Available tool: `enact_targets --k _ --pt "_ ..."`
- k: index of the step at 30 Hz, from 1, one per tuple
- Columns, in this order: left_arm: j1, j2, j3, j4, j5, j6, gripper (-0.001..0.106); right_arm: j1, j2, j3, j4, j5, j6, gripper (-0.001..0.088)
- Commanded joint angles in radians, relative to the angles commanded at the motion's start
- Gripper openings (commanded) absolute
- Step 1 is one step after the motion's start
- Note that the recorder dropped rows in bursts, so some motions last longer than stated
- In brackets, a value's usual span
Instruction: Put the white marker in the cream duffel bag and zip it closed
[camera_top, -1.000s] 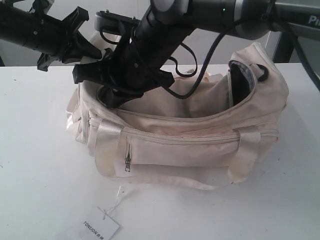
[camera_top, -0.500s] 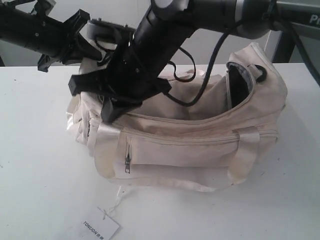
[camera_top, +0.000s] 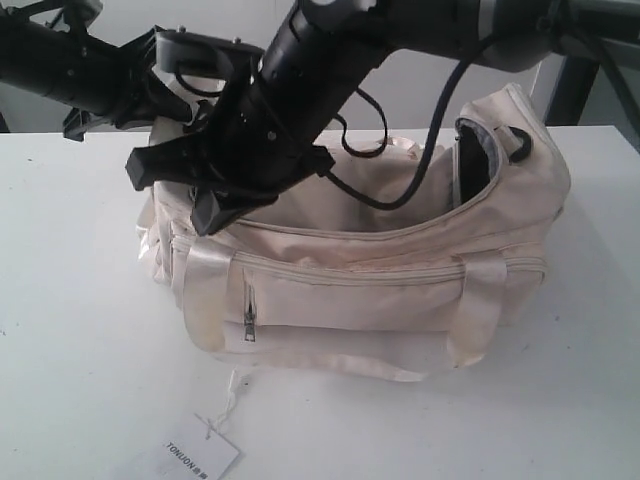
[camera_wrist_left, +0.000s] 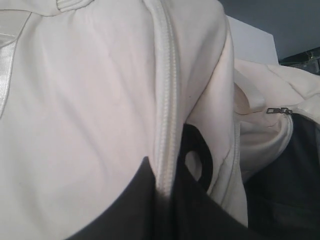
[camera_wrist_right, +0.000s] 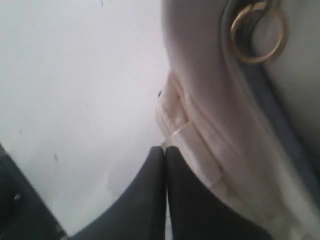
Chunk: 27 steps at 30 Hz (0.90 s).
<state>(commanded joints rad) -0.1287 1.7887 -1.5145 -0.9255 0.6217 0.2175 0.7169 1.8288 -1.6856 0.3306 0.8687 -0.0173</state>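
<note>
The cream duffel bag lies on the white table with its top zipper open, and black lining shows at its right end. The white marker is out of view. My left gripper is at the bag's upper left end. In the left wrist view my left gripper is shut on the bag's zipper seam, beside a black ring. My right gripper reaches across to the bag's left end. The right wrist view shows the right gripper shut with nothing between its fingers, next to the bag's end.
A white paper tag on a string lies on the table in front of the bag. The top zipper's pull sits at the edge of the dark opening. A gold ring hangs on the bag's end.
My right gripper has moved a little left. The whole bag has shifted slightly left.
</note>
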Motion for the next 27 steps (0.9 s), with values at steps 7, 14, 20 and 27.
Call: enact_targets --k 7,14,20,27 --pt "0.0 0.0 0.0 0.0 0.007 0.0 0.0 -0.002 0.019 0.0 -0.153 -0.089 0.208 0.01" --pt "0.0 0.0 0.0 0.0 0.02 0.0 0.0 -0.002 0.074 0.0 -0.148 -0.136 0.247 0.0376" --pt "0.0 0.0 0.0 0.0 0.024 0.0 0.0 -0.002 0.098 0.0 -0.148 -0.166 0.294 0.0426" --pt "0.0 0.0 0.0 0.0 0.026 0.0 0.0 -0.002 0.127 0.0 -0.148 -0.171 0.337 0.0426"
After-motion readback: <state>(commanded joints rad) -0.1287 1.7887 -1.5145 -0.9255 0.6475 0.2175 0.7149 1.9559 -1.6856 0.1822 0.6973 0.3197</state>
